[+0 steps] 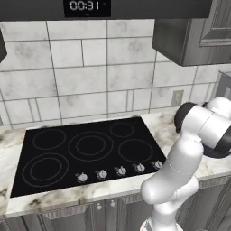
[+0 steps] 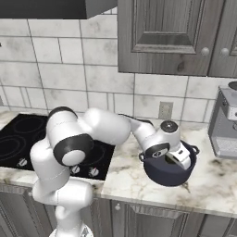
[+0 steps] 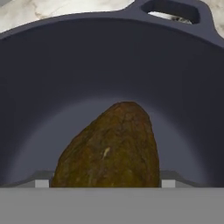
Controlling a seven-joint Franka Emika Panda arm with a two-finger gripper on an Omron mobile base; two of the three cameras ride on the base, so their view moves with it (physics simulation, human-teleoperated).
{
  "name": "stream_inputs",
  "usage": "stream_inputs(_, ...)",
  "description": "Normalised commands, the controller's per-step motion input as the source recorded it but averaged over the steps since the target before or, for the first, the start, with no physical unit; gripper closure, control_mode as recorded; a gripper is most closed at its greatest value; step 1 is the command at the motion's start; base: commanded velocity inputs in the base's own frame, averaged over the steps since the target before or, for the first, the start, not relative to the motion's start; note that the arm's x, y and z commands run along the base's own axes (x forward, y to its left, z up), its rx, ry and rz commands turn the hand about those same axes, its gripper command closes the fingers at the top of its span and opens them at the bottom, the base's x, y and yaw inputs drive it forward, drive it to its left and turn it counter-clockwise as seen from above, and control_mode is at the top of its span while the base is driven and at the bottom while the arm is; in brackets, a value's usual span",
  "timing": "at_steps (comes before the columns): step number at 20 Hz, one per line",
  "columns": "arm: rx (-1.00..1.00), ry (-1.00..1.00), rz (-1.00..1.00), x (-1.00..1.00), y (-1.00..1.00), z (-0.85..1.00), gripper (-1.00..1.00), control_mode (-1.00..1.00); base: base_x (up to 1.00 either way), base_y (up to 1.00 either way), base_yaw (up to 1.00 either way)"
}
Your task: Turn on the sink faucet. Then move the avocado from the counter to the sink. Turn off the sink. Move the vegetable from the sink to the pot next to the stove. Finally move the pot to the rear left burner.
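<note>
Avocado (image 3: 111,148) sits low inside the pot (image 2: 169,173), right under my hand (image 2: 178,157); pot's on the marble surface (image 2: 134,178) just right of the stove (image 1: 85,149). Hand reads spread wide w/ the avocado between the tips, but I can't tell if it's gripped or already let go. Risks imo: lifting out could drag the avocado back up if it sticks, or clip the rim and shove the pot. Count: 1 avocado, 1 pot, 5 burner rings, 5 knobs
</note>
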Motion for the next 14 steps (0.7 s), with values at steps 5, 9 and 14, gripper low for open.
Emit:
stream_inputs(5, 0.0, 0.04, 0.03, 0.03, 0.04, -0.15, -1.0, -1.0, 0.0, 0.0, 0.0)
stream_inputs(9, 0.0, 0.04, 0.01, 0.0, 0.2, -0.01, -1.0, -1.0, 0.0, 0.0, 0.0)
stream_inputs(14, 0.0, 0.05, 0.0, 0.0, 0.36, 0.07, -1.0, -1.0, 0.0, 0.0, 0.0)
